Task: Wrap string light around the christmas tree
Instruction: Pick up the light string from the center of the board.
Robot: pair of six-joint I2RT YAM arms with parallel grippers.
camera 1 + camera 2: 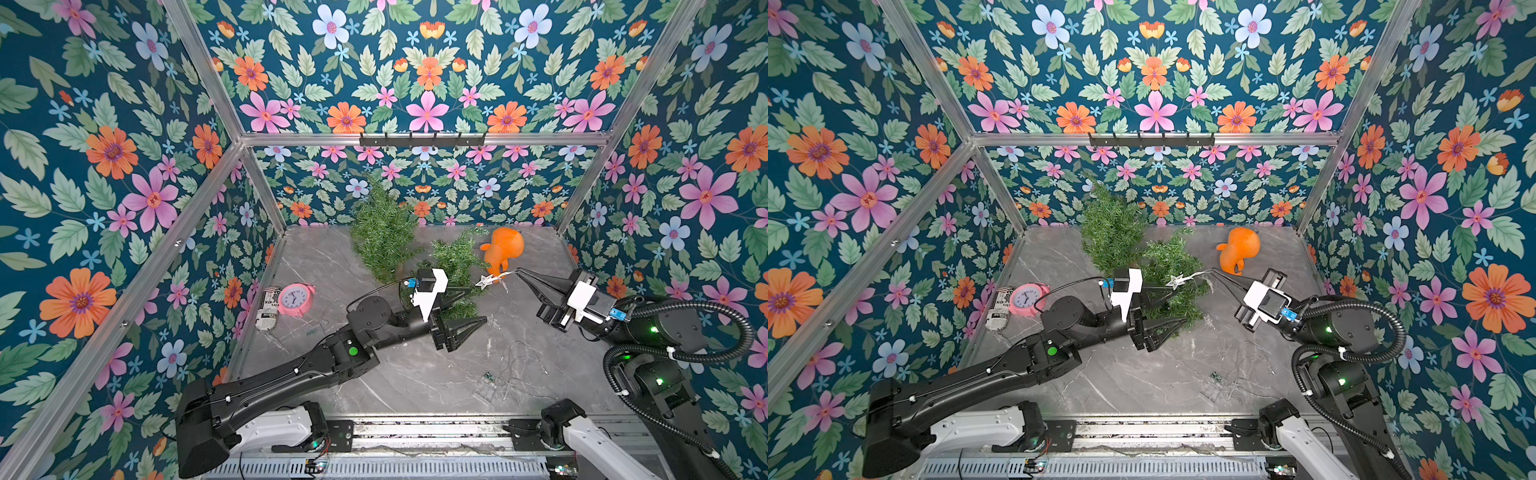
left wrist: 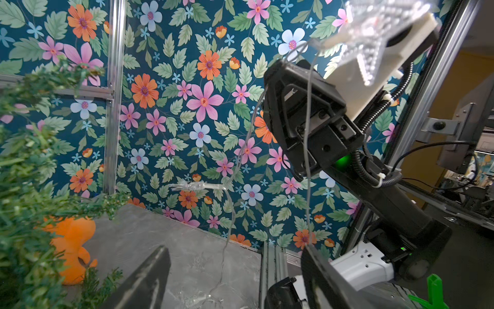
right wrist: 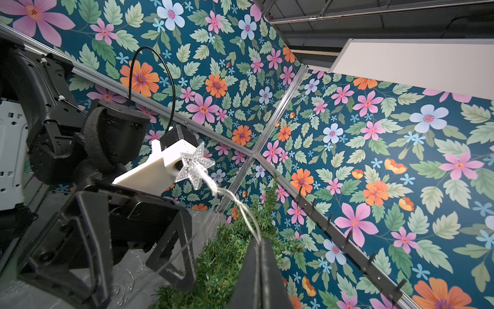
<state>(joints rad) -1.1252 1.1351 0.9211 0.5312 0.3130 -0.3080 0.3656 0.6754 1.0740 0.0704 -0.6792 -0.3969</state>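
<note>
Left claw [image 1: 471,307] stands open and empty at the front tree's [image 1: 455,257] upper branches. Right claw [image 1: 519,273] is pinched shut on the string light [image 3: 224,192] (its star [image 1: 485,281] dangles off the tip), just beside that tree, not around it; slack trails on the table [image 1: 415,374]. Farther back: second tree [image 1: 382,232], orange toy [image 1: 503,249].
</note>
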